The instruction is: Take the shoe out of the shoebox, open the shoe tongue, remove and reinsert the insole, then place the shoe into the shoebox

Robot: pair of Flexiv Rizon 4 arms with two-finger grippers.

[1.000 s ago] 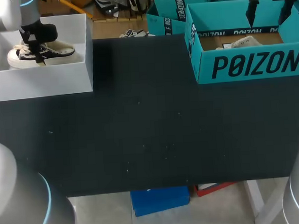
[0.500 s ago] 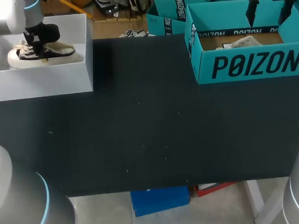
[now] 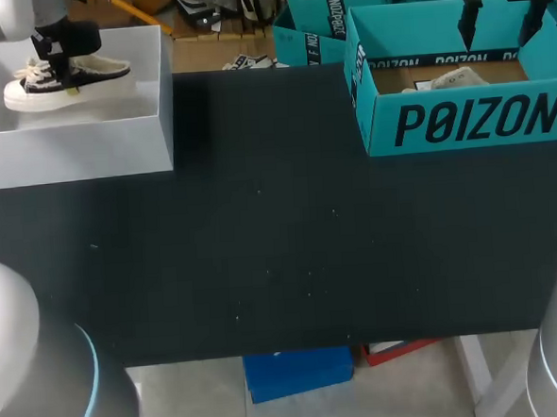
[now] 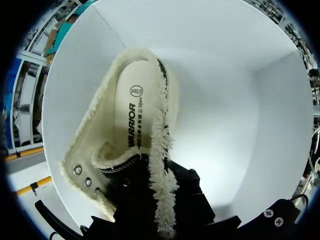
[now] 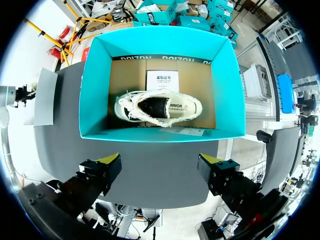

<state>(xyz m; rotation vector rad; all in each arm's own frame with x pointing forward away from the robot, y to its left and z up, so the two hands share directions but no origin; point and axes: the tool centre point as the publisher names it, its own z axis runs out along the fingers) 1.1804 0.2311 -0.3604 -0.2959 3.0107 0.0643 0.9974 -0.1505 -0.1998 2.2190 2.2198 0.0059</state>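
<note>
White box point(image 3: 76, 150) is sitting at the counter's point(image 3: 281, 246) far left corner. The left arm point(image 3: 2, 16) is reaching into it. The left jaws are clamping the shoe point(image 3: 63, 80) by one side of its collar, narrow, with the fleece rim running between them. The shoe is hanging inside the box walls; cannot tell whether its sole is touching the box floor.

Teal shoebox point(image 3: 462, 122) is standing at the far right corner, open. The right jaws are hovering above it, spread wide, holding nothing.

The head view is giving the shoe side-on: dark upper, pale sole, laces. The left wrist view is looking straight down into its mouth, showing the cream insole point(image 4: 134, 112) lying flat inside and the plush lining all round.

The head view is catching only a pale scrap over the teal wall. The right wrist view is showing the whole floor: a second shoe point(image 5: 159, 107) standing on its sole on brown card, with a printed sheet point(image 5: 162, 80) just beyond it.
</note>
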